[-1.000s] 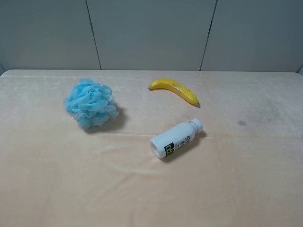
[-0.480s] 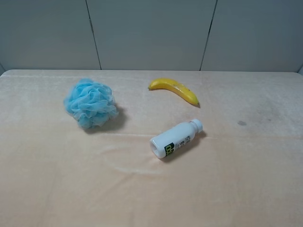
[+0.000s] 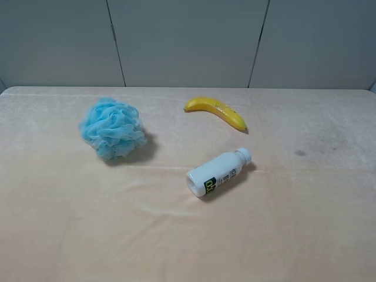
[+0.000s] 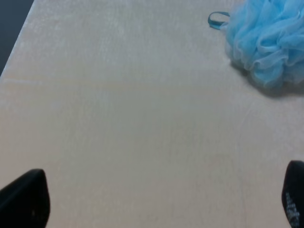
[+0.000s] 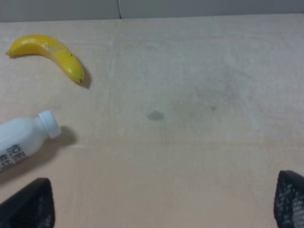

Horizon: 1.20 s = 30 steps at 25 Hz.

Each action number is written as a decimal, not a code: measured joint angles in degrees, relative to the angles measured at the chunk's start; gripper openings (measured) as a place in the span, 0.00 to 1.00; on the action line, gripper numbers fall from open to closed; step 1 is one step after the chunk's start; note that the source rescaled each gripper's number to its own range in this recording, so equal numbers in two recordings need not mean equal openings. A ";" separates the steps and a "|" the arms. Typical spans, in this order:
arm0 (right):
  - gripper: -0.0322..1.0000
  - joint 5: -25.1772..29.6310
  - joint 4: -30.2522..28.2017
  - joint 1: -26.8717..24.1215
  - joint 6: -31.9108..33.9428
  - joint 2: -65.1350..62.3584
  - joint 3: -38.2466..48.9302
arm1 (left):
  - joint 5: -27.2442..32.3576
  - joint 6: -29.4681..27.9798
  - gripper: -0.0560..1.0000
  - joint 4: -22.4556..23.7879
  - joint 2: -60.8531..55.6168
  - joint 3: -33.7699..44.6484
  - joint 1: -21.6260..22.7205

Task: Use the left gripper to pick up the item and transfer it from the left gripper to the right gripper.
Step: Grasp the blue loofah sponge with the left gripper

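The left claw (image 4: 159, 204) and right claw (image 5: 159, 204) are spread wide and empty, only their tips showing, cut off at the frame edges; the high view misses both arms. Past the lying bottle (image 3: 218, 173), the pouf (image 3: 113, 128) rests on the left side of the tabletop (image 3: 59, 235), handy for the left arm; the banana (image 3: 215, 111) lies farthest.

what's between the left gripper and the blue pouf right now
Nothing visible. In the left wrist view only bare table lies between the open left gripper and the pouf. The banana and bottle lie apart, toward the right arm's side.
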 joint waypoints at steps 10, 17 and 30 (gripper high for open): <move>1.00 0.00 0.00 0.00 0.00 0.00 0.00 | 6.17 0.00 0.97 -0.23 15.05 -13.87 0.00; 1.00 -0.20 0.00 0.00 0.00 0.00 0.00 | 6.34 0.00 0.97 0.55 34.06 -29.05 -3.91; 1.00 -0.20 0.00 0.00 0.00 0.00 0.00 | 4.46 -1.73 0.97 6.86 68.76 -39.29 -19.00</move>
